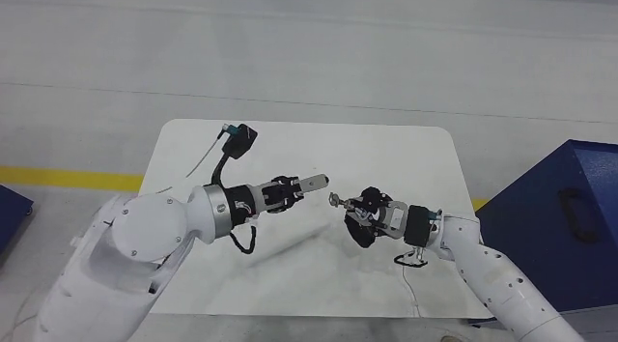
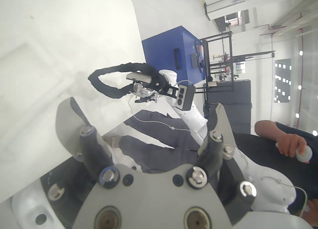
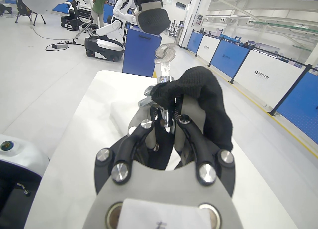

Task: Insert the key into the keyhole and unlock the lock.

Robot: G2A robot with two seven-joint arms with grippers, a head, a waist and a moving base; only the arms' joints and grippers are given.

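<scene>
The white worktop has rounded corners, and a blue cabinet stands on the floor just off its right side. Both arms hang above the worktop's middle, their ends pointed at each other. The left gripper comes in from the left; in its own wrist view its fingers stand wide apart with nothing between them. The right gripper comes in from the right, and its fingers are clamped on the lock, a small chrome piece with a loop wrapped in black mesh fabric, held up off the worktop. The key sits with its blade in the lock's chrome end. Its flat silver head sticks out toward the left gripper, close to that gripper's dark padded fingertip but apart from it. In the top view the key shows as a small glint between the two grippers.
</scene>
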